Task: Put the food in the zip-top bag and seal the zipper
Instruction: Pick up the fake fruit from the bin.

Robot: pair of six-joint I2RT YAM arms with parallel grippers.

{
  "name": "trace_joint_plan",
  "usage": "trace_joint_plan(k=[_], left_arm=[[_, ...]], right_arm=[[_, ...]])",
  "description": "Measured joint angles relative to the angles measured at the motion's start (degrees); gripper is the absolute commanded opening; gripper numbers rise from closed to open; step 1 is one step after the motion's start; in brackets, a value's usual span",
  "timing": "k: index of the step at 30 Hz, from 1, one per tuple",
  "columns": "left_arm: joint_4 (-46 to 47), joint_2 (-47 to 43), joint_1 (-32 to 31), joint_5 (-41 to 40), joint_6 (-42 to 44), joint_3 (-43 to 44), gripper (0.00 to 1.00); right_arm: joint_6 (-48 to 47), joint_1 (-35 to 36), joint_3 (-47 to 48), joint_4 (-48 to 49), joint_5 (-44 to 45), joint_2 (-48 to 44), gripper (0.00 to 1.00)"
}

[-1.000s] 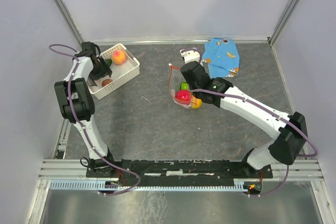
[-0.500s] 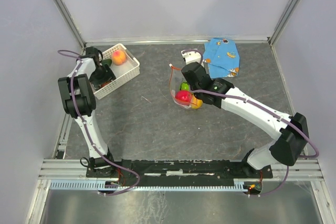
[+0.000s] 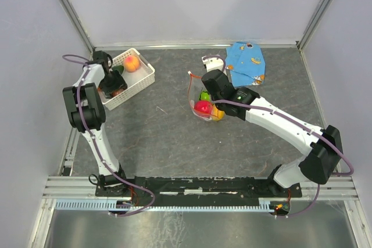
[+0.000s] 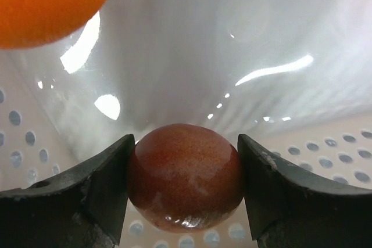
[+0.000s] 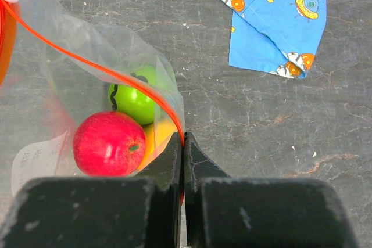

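Nearest to us, the right gripper (image 5: 183,139) is clenched on the zipper (image 5: 87,63) of the zip-top bag (image 5: 64,50). Its two fingers meet with only the thin red-orange strip between them. From the pinch the strip runs up and off to the left over the clear film. The bag sits on the dark grey table (image 5: 261,120), about mid-table and a little right of centre in the overhead view.

Inside it we count three pieces of food. A red toy apple (image 5: 109,143) is to the left of the fingers. A yellow fruit (image 5: 158,135) touches it, just beside the pinch. A bright green striped fruit (image 5: 132,100) sits behind both.

Further back on the left stands the white lattice basket (image 3: 135,88), near the far left corner. The left gripper (image 4: 185,146) reaches down into it. In the wrist view both fingers (image 4: 99,190) press the flanks of a red-brown toy fruit (image 4: 185,190), so we note this pincer as grasping it. We cannot tell whether the fruit is off the basket floor.

Beyond it, a peach-pink fruit (image 3: 132,63) lies at the far end of the basket, apart from the gripper. A dark green fruit (image 3: 120,69) shows just beside the arm.

Farthest out, a blue cloth (image 3: 245,63) printed with small planets and saucers lies crumpled by the back edge, behind the bag and to its right, not touching it.
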Motion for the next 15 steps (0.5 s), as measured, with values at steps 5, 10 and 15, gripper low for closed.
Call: trace_joint_plan(k=[5,10,15], left_arm=[[0.8,-6.3,0.0,1.5,0.0,-2.5,0.58],[1.6,-14.0,-0.1,2.9,0.0,-4.3,0.57],[2.0,-20.1,-1.1,5.2,0.0,-6.3,0.57]], right_arm=[[0.0,0.0,0.0,0.0,0.0,0.0,0.01],[0.2,0.0,0.0,0.0,-0.2,0.0,0.02],[0.6,0.0,0.0,0.0,-0.9,0.0,0.02]])
